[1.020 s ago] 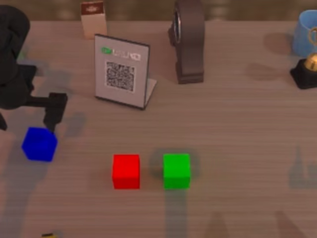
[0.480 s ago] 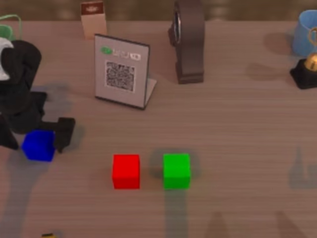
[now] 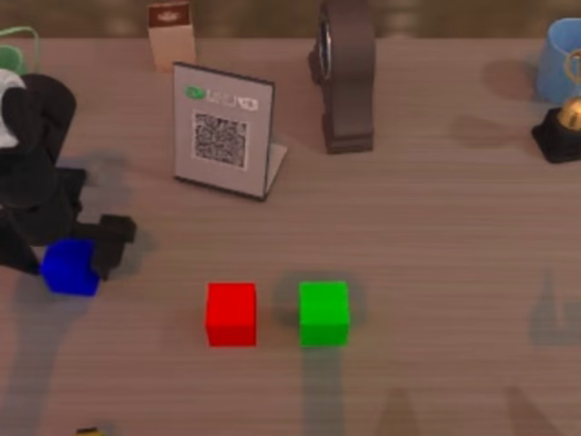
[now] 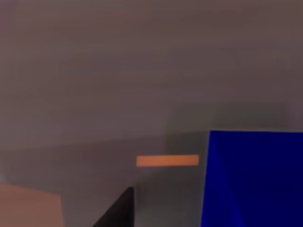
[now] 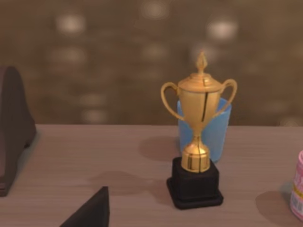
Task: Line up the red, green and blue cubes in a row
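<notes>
Your left tool is closing around the glossy deep-blue cube at the frame's left edge, fingers narrowed since before; it can then join the red cube and green cube mid-counter.

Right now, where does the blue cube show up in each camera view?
Top view: the blue cube sits at the table's left side, between the left hand's fingers.
Left wrist view: it fills the lower right corner.
Right wrist view: not in it.
Shared landmark: the trophy, in the top and right wrist views.
</notes>
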Controlling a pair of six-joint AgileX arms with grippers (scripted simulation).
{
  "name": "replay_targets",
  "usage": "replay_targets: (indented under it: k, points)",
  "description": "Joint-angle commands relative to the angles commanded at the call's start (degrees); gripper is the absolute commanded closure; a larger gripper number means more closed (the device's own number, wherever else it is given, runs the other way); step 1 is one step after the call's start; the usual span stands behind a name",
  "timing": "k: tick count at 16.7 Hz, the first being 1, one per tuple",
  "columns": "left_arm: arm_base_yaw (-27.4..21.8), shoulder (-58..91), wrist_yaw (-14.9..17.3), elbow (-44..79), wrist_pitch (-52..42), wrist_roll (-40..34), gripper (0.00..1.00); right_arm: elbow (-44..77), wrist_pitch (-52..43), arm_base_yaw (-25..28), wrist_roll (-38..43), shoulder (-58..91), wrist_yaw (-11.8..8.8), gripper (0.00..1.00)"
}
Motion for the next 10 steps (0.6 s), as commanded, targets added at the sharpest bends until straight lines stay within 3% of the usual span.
replay_targets:
  k: [8, 10]
  points:
    - [0.0, 0.0, 0.0, 0.0, 0.0, 0.0, 0.98, 0.0, 0.0, 0.0, 0.0, 0.0, 0.0, 0.00]
    - [0.0, 0.0, 0.0, 0.0, 0.0, 0.0, 1.00, 0.0, 0.0, 0.0, 0.0, 0.0, 0.0, 0.00]
